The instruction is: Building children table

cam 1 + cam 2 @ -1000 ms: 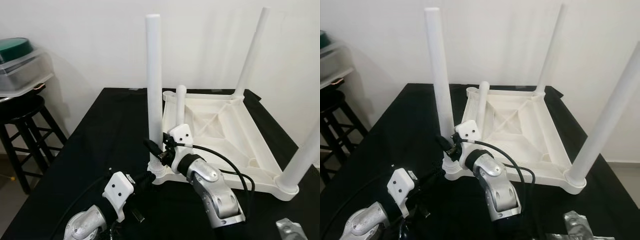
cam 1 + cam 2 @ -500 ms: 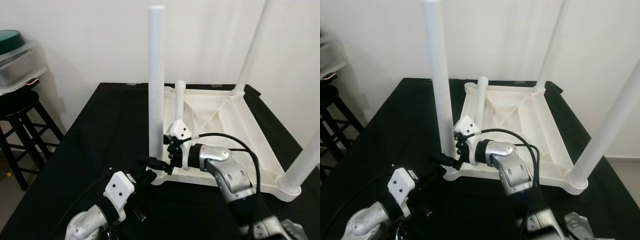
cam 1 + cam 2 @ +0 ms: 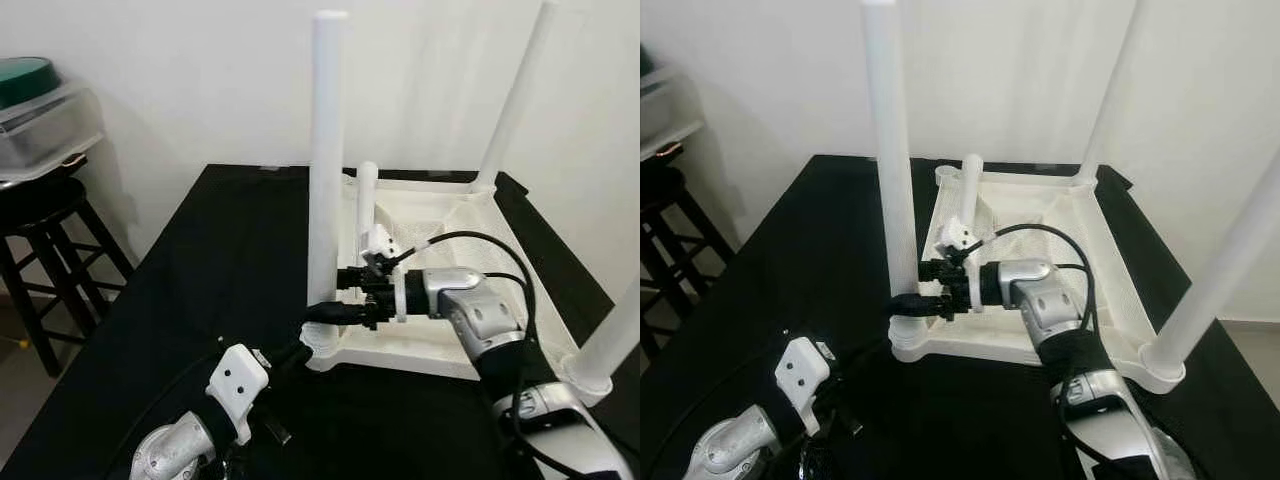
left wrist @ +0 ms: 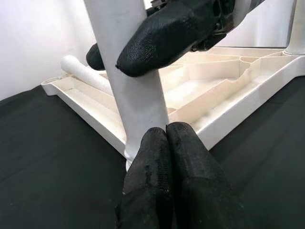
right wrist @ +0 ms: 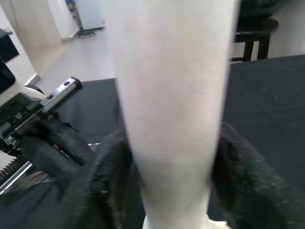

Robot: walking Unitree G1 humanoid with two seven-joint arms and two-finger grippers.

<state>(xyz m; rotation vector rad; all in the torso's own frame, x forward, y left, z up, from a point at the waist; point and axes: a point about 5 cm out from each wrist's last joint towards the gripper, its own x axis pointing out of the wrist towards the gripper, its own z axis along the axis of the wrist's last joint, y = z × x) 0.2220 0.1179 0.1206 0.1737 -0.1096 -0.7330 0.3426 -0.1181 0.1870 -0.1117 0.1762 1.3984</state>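
1. Gripping: right gripper (image 3: 908, 302) clenched on near leg (image 3: 892, 170), fingers straddling it just above the socket of upturned tabletop (image 3: 452, 235).
2. Left gripper (image 4: 167, 138) closed, empty, touching leg base.
3. Risk: sideways pull tilts leg, jamming or unseating it.

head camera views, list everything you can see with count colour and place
table top: 1, white, upside down on the black surface, ribbed underside up
fitted legs: 3, white, upright at the near left, far right and near right corners
loose leg: 1, white, leaning inside the upturned top near its far left corner
work surface: 1, black, under everything
stool: 1, black, on the floor to the left
storage bin: 1, clear with a green lid, on the stool
right gripper: 1, black fingers either side of the near left leg, low down
left gripper: 1, black fingers together, at that leg's base
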